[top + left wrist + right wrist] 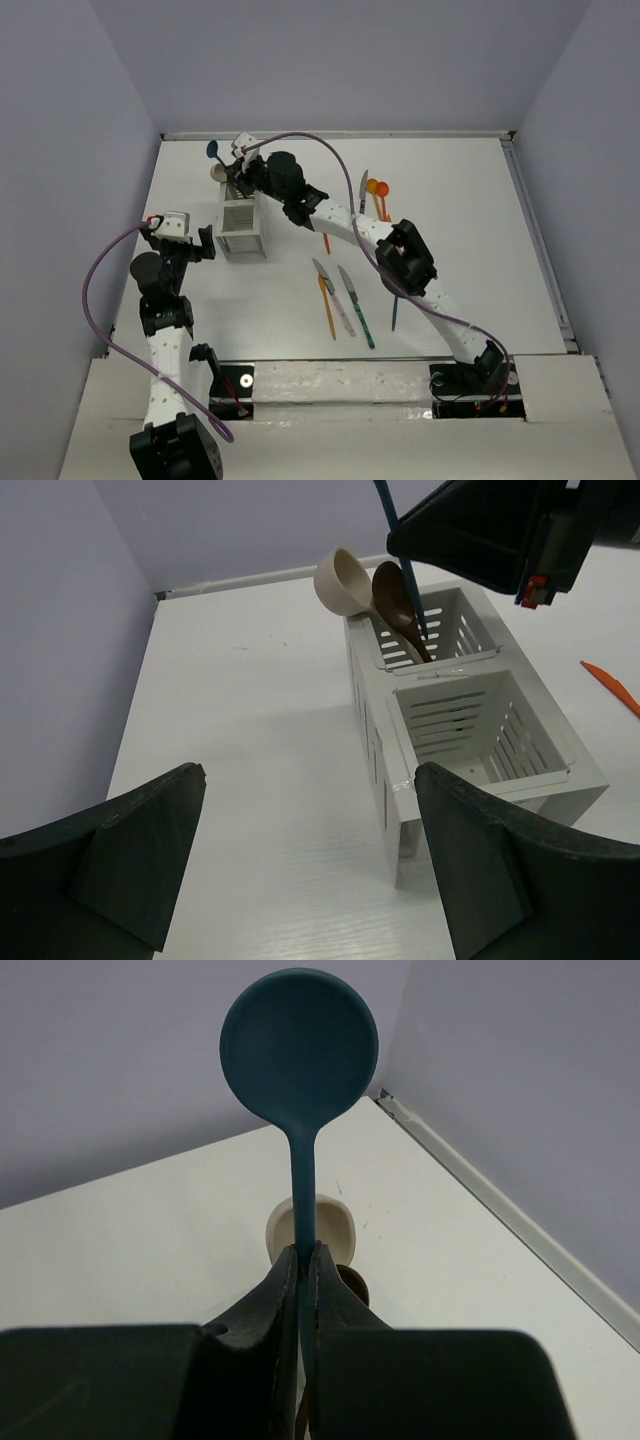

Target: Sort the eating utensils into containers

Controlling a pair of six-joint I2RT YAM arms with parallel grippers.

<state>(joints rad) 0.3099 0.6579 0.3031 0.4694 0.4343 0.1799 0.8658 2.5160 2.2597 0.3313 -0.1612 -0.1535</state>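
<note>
The white slatted caddy stands at the table's left middle; it also shows in the left wrist view. A beige spoon and a brown spoon lean in its far compartment. My right gripper is shut on a blue spoon, bowl up, handle lowered into that far compartment. My left gripper is open and empty, just left of the caddy. Several knives and an orange utensil lie on the table right of the caddy.
Two orange spoons and a knife lie at the far middle. A blue utensil lies under the right arm. The table's raised back edge is just beyond the caddy.
</note>
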